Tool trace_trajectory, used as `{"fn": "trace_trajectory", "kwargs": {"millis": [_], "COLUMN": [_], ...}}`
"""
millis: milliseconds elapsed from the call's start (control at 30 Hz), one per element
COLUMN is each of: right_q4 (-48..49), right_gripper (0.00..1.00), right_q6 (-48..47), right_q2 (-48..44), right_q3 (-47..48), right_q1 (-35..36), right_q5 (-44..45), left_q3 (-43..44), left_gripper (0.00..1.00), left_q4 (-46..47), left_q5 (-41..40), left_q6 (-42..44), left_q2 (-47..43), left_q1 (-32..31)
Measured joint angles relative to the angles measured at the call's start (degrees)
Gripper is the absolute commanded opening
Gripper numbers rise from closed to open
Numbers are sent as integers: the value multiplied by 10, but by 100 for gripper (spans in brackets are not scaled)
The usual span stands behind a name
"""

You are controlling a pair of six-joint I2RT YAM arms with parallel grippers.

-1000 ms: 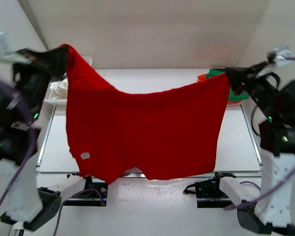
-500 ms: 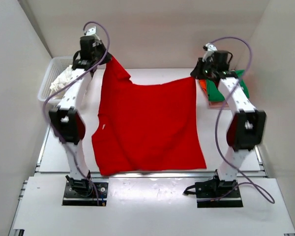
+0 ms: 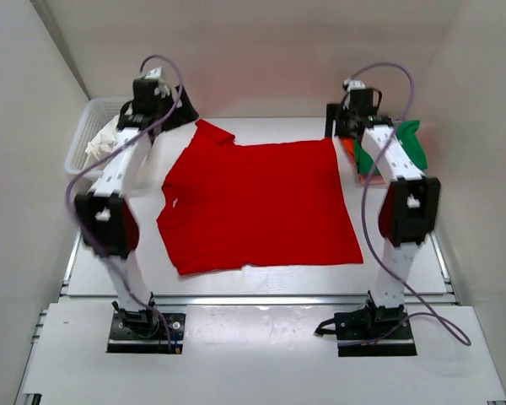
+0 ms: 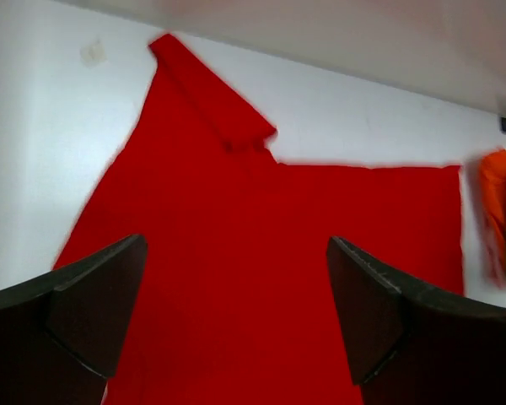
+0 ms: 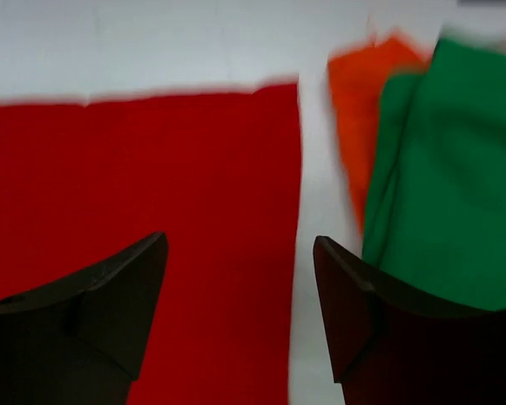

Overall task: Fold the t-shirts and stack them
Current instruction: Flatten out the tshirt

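Now, red t-shirt: spread flat across the middle of the table, one sleeve toward the far left corner.
Left gripper: jaws wide apart, empty, above the shirt's far left part.
Right gripper: jaws apart, empty, over the shirt's far right corner.
Green t-shirt, orange t-shirt: at the far right edge, green overlapping orange.

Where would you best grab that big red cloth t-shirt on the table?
Probably at its far corners, from above. The bright red cloth t-shirt lies flat, so only edges can be pinched: the sleeve near the left gripper, the square corner near the right gripper.
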Motion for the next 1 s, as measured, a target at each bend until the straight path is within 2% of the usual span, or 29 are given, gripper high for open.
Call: {"fn": "trace_trajectory", "kwargs": {"millis": [100, 200, 267, 367, 500, 600, 700, 733, 767, 800, 833, 1000], "right_q4": [2, -7, -9, -9, -27, -38, -40, -41, -40, -38, -37, -27], "right_gripper": [65, 65, 65, 65, 66, 67, 69, 69, 69, 69, 69, 69], "right_q6": [31, 53, 66, 83, 111, 127, 134, 136, 137, 137, 137, 137], "right_q2": [-174, -316, -388, -464, -521, -537, -537, -533, -528, -520, -512, -475], "right_q3": [-217, -349, -414, -507, -611, -656, -680, -685, -688, -690, -692, -708], "right_q1": [17, 43, 62, 89, 108, 117, 118, 118, 118, 117, 115, 103], "right_q5": [12, 17, 19, 16, -2, -15, -25, -26, -26, -25, -25, -9], "left_q3": [-204, -373, -466, -606, -762, -812, -813, -811, -811, -808, -808, -804], "left_gripper": [98, 96, 95, 94, 93, 93, 92, 89, 80, 75, 75, 85], "left_q4": [5, -6, -15, -35, -65, -85, -74, -69, -61, -57, -47, -43], "left_q5": [21, 24, 30, 42, 44, 35, 22, 17, 12, 10, 8, 7], "left_q6": [-9, -17, -26, -49, -78, -91, -99, -100, -102, -106, -108, -105], "left_q2": [-199, -382, -461, -534, -547, -544, -521, -508, -496, -488, -484, -492], "left_q1": [2, -29, -67, -129, -145, -144, -153, -157, -159, -160, -161, -147]}}
